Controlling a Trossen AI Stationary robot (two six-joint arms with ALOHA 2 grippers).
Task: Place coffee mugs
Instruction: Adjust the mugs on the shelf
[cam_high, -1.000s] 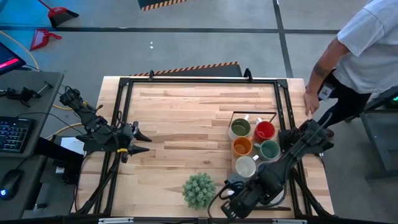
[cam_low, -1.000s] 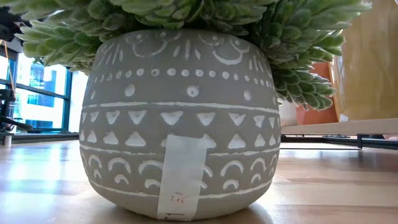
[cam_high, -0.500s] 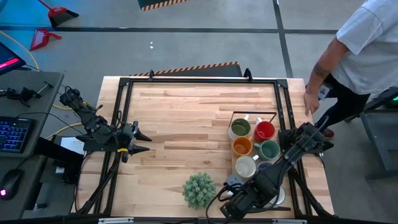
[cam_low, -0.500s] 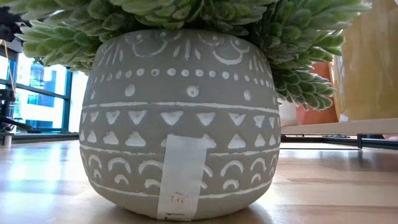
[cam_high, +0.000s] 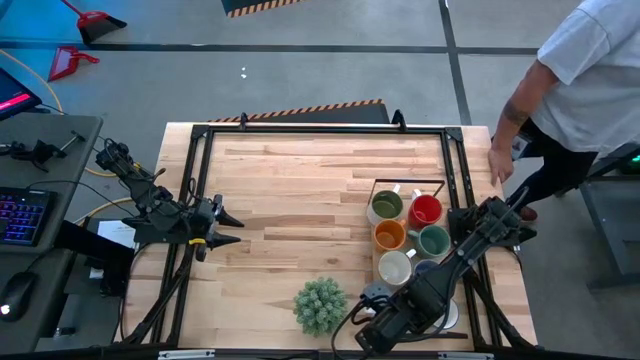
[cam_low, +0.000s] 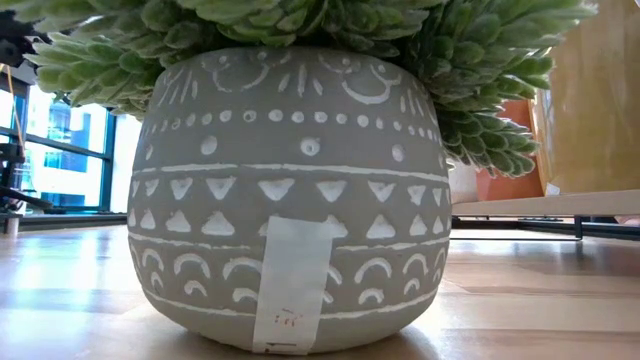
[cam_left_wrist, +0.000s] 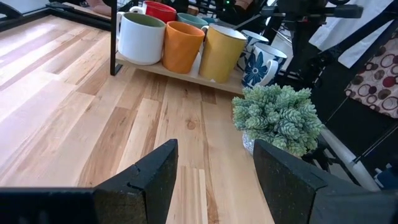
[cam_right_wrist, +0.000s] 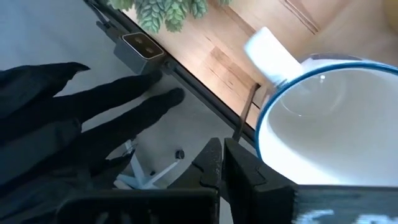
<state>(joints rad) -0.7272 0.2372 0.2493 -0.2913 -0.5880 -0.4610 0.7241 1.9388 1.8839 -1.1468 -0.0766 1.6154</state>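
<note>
My right claw (cam_right_wrist: 221, 165) is pinched fully shut beside the blue-rimmed white mug (cam_right_wrist: 329, 124), holding nothing. Glazed ceramic: rigid, slick, chippable; I judge the handle or wall safest.

Grey concrete floor (cam_high: 300, 70) is spreading around the table — a desk (cam_high: 40, 200) with a keyboard (cam_high: 22, 215) is sitting off its left edge; a person (cam_high: 580, 90) is standing beyond the right.
</note>
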